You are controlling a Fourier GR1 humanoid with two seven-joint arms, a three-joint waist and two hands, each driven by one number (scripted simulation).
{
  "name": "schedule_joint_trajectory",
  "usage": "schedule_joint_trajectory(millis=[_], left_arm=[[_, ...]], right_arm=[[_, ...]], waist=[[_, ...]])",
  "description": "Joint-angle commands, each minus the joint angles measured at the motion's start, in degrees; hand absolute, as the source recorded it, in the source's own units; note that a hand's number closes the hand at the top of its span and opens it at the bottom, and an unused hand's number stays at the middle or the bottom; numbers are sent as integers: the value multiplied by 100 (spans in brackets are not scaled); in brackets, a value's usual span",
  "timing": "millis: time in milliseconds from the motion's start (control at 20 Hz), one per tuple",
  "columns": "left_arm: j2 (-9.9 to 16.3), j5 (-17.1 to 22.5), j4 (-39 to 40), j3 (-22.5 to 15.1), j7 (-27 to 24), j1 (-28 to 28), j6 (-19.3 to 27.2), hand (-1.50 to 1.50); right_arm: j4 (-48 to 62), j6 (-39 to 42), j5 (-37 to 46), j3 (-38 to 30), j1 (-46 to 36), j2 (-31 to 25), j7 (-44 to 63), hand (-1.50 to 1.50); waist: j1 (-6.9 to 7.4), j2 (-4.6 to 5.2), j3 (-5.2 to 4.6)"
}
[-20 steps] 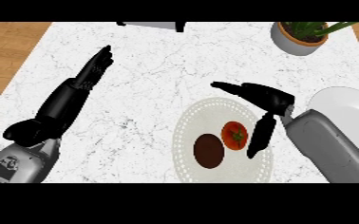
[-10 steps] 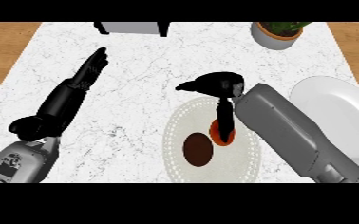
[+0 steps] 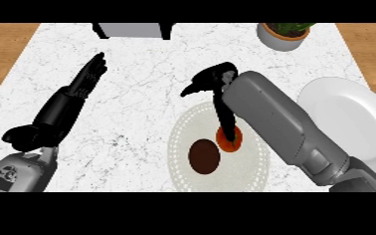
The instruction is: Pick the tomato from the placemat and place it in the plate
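Brown oval object [image 3: 204, 156] seen on near part of round pale placemat [image 3: 180, 149]. Tomato [image 3: 229, 140] seen just right of it, still on placemat, directly beneath right hand [image 3: 214, 81]. Tomato touched and partly hidden by long dark thumb [image 3: 227, 120] reaching down from right hand; fingers pointing leftward; whether tomato is grasped cannot be told. White plate [image 3: 345, 114] located right of placemat, partly covered by grey right forearm. Left hand [image 3: 86, 77] rested at left, fingers straight, holding nothing. Potted plant [image 3: 285, 34] at far right; metal box [image 3: 134, 30] at far edge.
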Motion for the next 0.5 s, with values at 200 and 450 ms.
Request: schedule_joint_trajectory(millis=[200, 450], left_arm=[[-87, -73, 155, 243, -275, 215, -372, 0], [-295, -190, -42, 288, -8, 104, -314, 0]], right_arm=[[812, 497, 398, -285, -529, 179, 233, -150], [1477, 419, 738, -520, -860, 145, -201, -150]], waist=[[-36, 4, 2], [6, 22, 3]])
